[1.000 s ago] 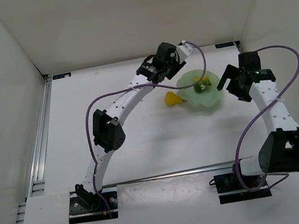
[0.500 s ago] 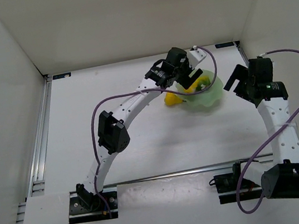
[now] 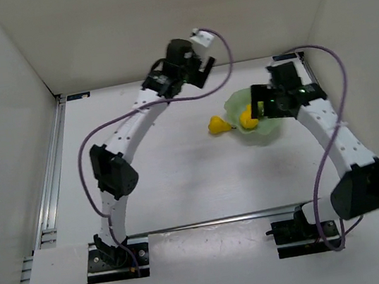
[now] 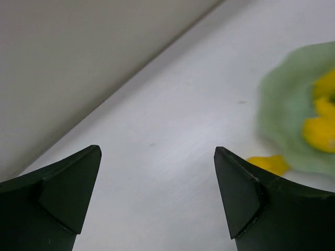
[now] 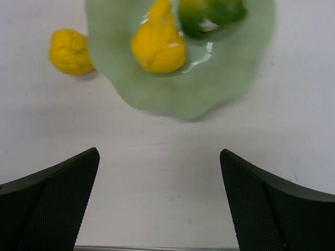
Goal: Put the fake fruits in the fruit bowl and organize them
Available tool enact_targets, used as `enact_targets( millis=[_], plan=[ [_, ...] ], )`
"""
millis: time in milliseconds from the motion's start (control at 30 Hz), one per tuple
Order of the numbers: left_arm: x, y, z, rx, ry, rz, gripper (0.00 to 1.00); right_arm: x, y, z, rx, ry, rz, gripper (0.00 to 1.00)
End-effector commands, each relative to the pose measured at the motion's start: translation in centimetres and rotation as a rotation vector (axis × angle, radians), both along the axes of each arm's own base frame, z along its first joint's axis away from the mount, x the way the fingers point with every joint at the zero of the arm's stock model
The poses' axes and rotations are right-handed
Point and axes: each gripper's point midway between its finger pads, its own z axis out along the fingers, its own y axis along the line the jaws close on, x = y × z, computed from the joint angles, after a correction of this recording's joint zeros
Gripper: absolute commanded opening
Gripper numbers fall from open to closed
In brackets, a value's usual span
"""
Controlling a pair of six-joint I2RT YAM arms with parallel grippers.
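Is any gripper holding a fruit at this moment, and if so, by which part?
Nothing is held. The left gripper and the right gripper are both open and empty.

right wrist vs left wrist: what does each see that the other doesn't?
Right wrist only: the dark green fruit, lying in the fruit bowl. Left wrist only: the enclosure wall. Both: the bowl, the yellow fruit inside it, and the second yellow fruit on the table just outside the rim. The left view shows all of these blurred.
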Motion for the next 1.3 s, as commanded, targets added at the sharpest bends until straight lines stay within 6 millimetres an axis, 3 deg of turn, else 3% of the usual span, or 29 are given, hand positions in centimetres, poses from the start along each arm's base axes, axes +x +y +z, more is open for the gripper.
enact_targets(
  millis=[0,33,67,100,133,200,233,333,400,433,567,700,800,967,1133,1167,1267],
  plan=[
    [1.9,11.9,5.6,-0.035,-0.072,0.269,1.0,3.2,4.3,0.7,-0.19,-0.035,0.248,1.0],
    [1.9,13.9,2.5,0.013,-0.014,0.322,1.0,3.5,6.4,0.4,-0.246,-0.038,0.318,1.0],
    [1.4,15.9,2.6,0.021,-0.011,0.356,1.0,4.3,7.2,-1.6,-0.313,0.015,0.357,1.0],
    [1.3,17.6,1.6,0.027,0.013,0.396,1.0,4.8,8.0,-2.1,-0.36,0.02,0.392,1.0],
    [1.1,20.5,-1.1,0.055,0.069,0.46,1.0,5.0,9.5,-2.7,-0.406,0.022,0.466,1.0],
    [0.1,23.5,-1.5,0.052,0.087,0.523,1.0,6.3,11.8,-4.4,-0.414,0.049,0.528,1.0],
    [-0.4,25.9,-3.7,0.066,0.137,0.574,1.0,6.7,13.3,-4.8,-0.422,0.033,0.564,1.0],
    [-1.8,30.1,-4.6,0.072,0.163,0.658,1.0,8.4,16.4,-7.6,-0.48,0.02,0.632,1.0],
    [-3.1,31.6,-6.6,0.099,0.207,0.682,1.0,9.8,17.7,-7.4,-0.517,-0.015,0.642,1.0],
    [-3.7,32.6,-7.4,0.117,0.225,0.695,1.0,10.5,18.1,-8.7,-0.525,0.001,0.628,1.0],
    [-4.4,34.4,-8.7,0.139,0.254,0.725,1.0,11.4,19.5,-10.1,-0.462,0.018,0.629,1.0],
    [-4.9,35.4,-9.7,0.137,0.285,0.756,1.0,11.9,19.1,-11.3,-0.434,0.046,0.61,0.98],
    [-4.8,35.6,-10.1,0.126,0.298,0.763,1.0,11.2,18.5,-13.5,-0.423,0.103,0.615,0.98],
    [-4.6,35.6,-11.3,0.142,0.323,0.762,1.0,10.3,18.9,-14.8,-0.388,0.143,0.64,0.95],
    [-4.1,35.5,-10.7,0.136,0.314,0.762,1.0,9.8,19.4,-16.5,-0.352,0.194,0.625,0.77],
    [-4.3,35.5,-11.2,0.146,0.33,0.762,1.0,10.0,19.6,-16.1,-0.349,0.184,0.623,0.69],
    [-4.1,35.8,-10.7,0.151,0.315,0.778,1.0,9.8,20.0,-16.0,-0.323,0.192,0.631,0.59]
  ],
)
